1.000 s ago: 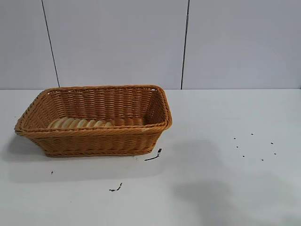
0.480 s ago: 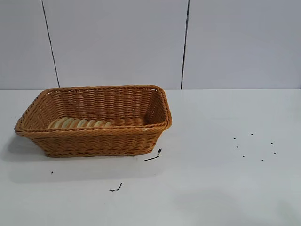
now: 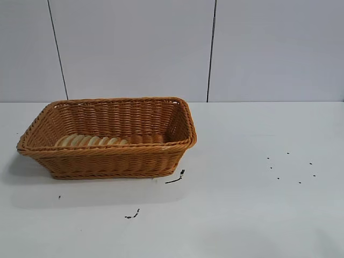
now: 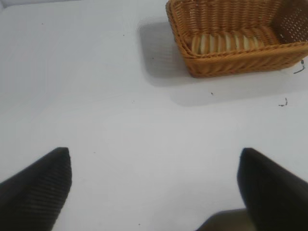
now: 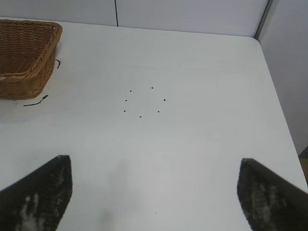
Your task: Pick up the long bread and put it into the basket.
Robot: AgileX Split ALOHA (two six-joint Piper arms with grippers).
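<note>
- One elongated pale tan loaf with orange-brown crosswise stripes, the long bread [image 3: 91, 141], lies inside the large rectangular orange-brown wicker basket [image 3: 115, 161], on its floor against the long wall that faces the exterior camera.
- From the left wrist view the long bread [image 4: 226, 42] shows lying along the near wall of the basket [image 4: 240, 62], with free basket floor on its far side.
- The basket stands on the white table [image 3: 258, 204], at the left half of the exterior view.
- The left gripper [image 4: 154, 185] hangs over bare table, well apart from the basket, with its two black fingers [image 4: 38, 190] spread wide and holding nothing.
- The right gripper [image 5: 154, 190] is also spread wide and empty, over bare table; only a corner of the basket [image 5: 24, 57] is visible far off.
- Small black marks [image 3: 174, 178] lie on the table beside the basket's corner, and a ring of black dots [image 5: 144, 101] lies farther to the right.
</note>
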